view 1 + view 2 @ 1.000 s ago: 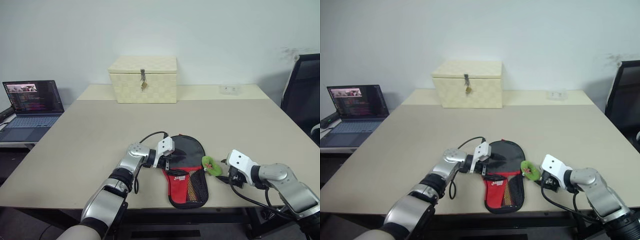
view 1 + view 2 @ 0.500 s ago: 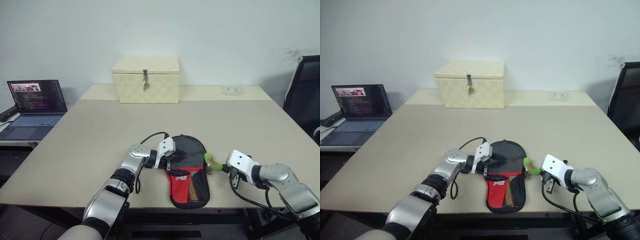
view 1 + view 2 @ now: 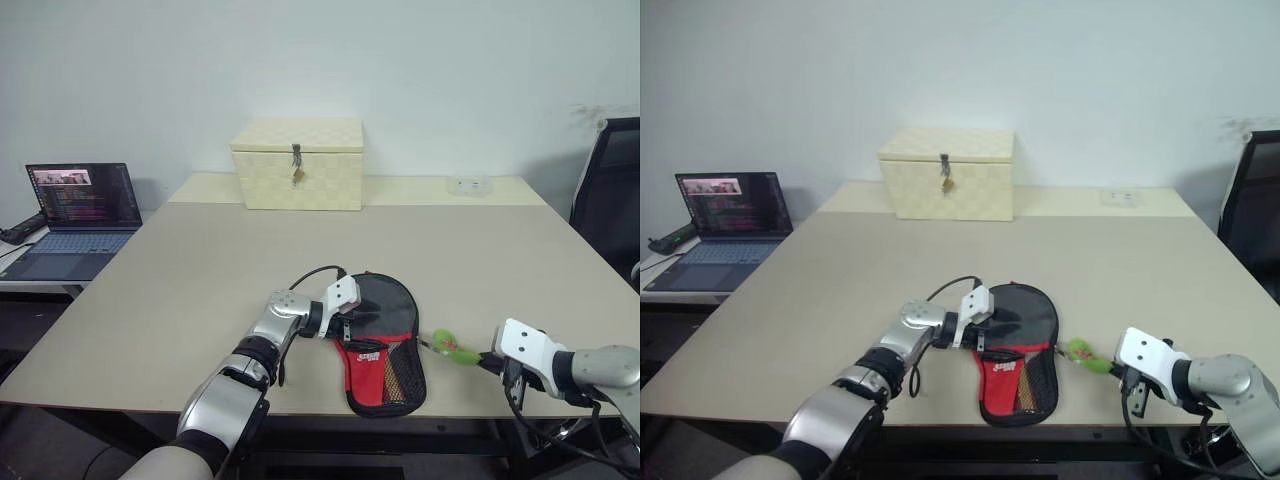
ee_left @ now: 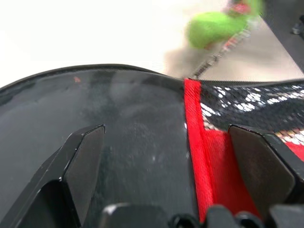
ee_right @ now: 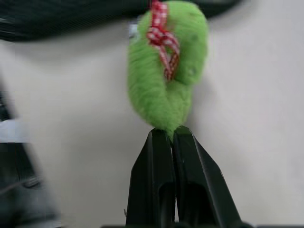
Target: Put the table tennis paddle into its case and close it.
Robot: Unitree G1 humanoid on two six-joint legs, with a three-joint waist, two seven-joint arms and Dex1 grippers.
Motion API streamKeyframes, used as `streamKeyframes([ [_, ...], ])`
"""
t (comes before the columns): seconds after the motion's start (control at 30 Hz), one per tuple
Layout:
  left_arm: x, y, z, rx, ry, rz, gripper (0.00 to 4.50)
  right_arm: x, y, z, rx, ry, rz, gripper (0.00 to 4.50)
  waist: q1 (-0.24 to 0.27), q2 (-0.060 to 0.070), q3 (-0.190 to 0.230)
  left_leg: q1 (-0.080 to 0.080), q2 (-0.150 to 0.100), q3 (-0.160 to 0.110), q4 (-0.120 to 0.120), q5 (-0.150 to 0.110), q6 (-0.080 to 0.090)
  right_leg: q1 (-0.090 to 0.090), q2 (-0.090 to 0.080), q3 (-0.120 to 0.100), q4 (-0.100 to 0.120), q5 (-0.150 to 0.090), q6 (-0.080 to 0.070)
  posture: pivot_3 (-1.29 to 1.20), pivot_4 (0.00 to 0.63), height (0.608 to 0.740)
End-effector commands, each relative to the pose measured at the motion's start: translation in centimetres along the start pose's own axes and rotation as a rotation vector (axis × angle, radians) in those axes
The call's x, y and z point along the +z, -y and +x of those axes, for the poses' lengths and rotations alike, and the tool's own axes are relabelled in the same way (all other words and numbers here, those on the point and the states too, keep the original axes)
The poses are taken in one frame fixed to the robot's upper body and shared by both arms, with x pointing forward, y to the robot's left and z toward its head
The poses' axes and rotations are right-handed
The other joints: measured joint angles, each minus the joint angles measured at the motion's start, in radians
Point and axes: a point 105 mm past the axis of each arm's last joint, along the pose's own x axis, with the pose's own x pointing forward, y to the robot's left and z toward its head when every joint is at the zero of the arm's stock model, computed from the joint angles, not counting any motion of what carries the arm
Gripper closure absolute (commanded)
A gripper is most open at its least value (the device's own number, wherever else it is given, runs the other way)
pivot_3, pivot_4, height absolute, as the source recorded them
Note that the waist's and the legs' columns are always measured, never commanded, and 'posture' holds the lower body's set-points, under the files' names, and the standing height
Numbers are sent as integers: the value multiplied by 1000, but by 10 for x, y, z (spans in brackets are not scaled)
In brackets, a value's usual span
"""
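From the head views, one soft black-and-red paddle-shaped zip case (image 3: 380,345) lies at the beige table's (image 3: 200,270) near edge with the black-faced table tennis paddle apparently already inside, so zipping looks like what is left. In the left wrist view, the left gripper (image 4: 173,156) stands wide open over the case's black and red fabric. In the right wrist view, the right gripper (image 5: 172,137) is pinched shut on the single fuzzy green zipper charm (image 5: 166,71), which lies just beside the case toward the table's right edge.

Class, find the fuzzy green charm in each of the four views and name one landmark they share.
Left eye view: green charm, right of the case.
Right eye view: right of the case.
Left wrist view: beyond the case's far edge.
Right wrist view: pinched at the right gripper tips.
Shared landmark: the case's black edge.
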Motion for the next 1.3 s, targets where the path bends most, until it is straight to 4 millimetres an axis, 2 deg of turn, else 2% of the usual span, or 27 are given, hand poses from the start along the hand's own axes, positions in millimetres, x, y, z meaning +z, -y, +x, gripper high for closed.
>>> streamKeyframes([
  [0.03, -27, 18, 13, -53, -107, -39, 0, 17, -24, -10, 100, 16, -67, 4463, 3, 0, -1, 0, 0, 0, 0, 0, 0, 0, -1, 0, 0, 0, 1, 0, 150, 740],
  [0.1, -28, 19, 14, -53, -110, -42, 0, 20, -39, -13, 167, 9, -90, 4463, 5, 0, -1, -1, -1, 0, 0, 0, 0, 0, -1, 0, -1, -1, 1, 0, 150, 740],
  [0.17, -30, 20, 14, -54, -114, -46, 0, 20, -47, -15, 197, -4, -109, 4463, 6, -1, -2, -1, -1, 0, 0, 0, 0, 0, -1, 0, -1, -1, 2, 0, 150, 740],
  [0.5, -42, 28, 12, -85, -145, -65, 0, 14, -61, -24, 248, -41, -105, 4463, 11, -5, -7, 0, 0, 0, -1, 0, 0, 1, -1, 0, -2, -1, 2, 0, 150, 740],
  [0.6, -43, 29, 12, -87, -147, -67, 0, 18, -60, -24, 210, -17, -51, 4463, 11, -7, -10, 0, 0, 0, -1, 0, 0, 1, -1, 0, -3, -1, 2, 0, 150, 740],
  [0.7, -43, 30, 13, -89, -147, -67, 0, 25, -45, -27, 142, 29, 70, 4463, 10, -9, -13, 0, 0, 0, -1, 0, 0, 1, -1, 0, -3, -1, 2, 0, 150, 740],
  [0.8, -42, 30, 13, -93, -143, -63, 0, 25, -24, -30, 57, 60, 187, 3857, 11, -11, -14, 0, 0, 0, -1, 0, 0, 1, -1, 0, -3, -1, 2, 0, 150, 740],
  [0.97, -41, 30, 13, -98, -133, -59, 0, 15, 3, -20, -68, 48, 277, 2151, 13, -11, -16, 0, 0, 0, -2, 0, 0, 1, -1, 0, -4, -1, 2, 0, 150, 740],
  [1.07, -40, 28, 9, -90, -135, -58, 0, 1, 7, -6, -83, -1, 271, 2151, 14, -11, -16, 0, 0, 0, -2, 0, 0, 1, -1, 0, -4, -1, 2, 0, 150, 740],
  [1.3, -39, 23, 6, -72, -137, -53, 0, -7, -11, 15, 50, -29, 286, 2151, 11, -10, -16, 0, 1, 1, -2, 0, 0, 0, 0, 0, -4, -1, 2, 0, 150, 740],
])
